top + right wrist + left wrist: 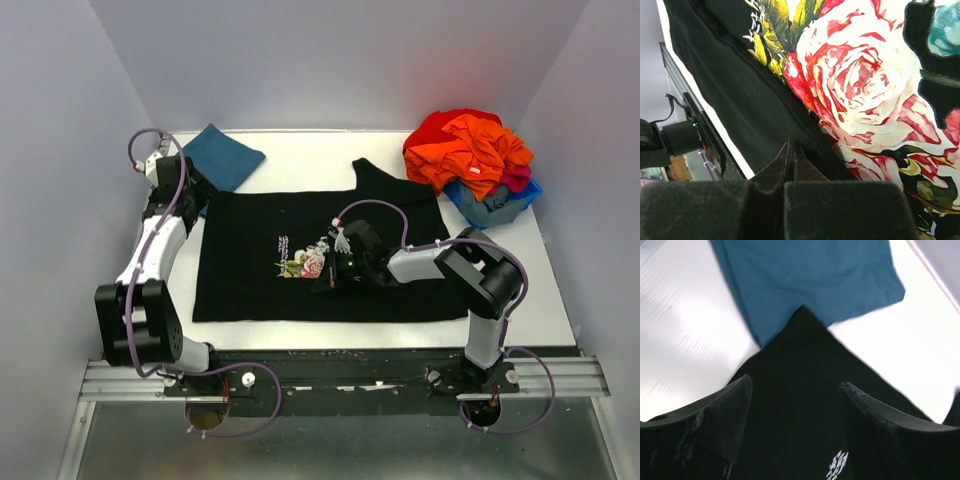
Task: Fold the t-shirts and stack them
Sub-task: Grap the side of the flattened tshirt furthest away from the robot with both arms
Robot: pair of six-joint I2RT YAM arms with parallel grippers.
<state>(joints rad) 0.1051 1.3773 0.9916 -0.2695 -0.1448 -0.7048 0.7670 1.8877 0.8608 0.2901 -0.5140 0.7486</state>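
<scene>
White table (300, 148) is walled by pale panels on three sides. At mid-frame of the top view the right gripper (791, 150) is lowered onto the black shirt (250, 285). Its jaws are seen clenched tip to tip in the wrist view. No cloth can be made out between them, so whether a pinch is held cannot be told. Just beyond the tips the print (855, 75), a pink rose with green leaves, is spread flat.

The left gripper (796, 385) is held released above the shirt's upper-left corner, where that corner meets the teal shirt (815, 275). The black shirt is laid open, face up, across the middle of the table. The teal shirt is kept folded at the upper left. At the upper right a basket (522, 200) is heaped with orange and red clothes.

The first fold of the black shirt is judged to be in hand. It would be done best if an edge were gripped rather than the printed middle. Both ends of that edge should be lifted together and the cloth kept taut while it is carried over. The left jaws should be closed on black fabric only, so that the teal shirt is not dragged along
</scene>
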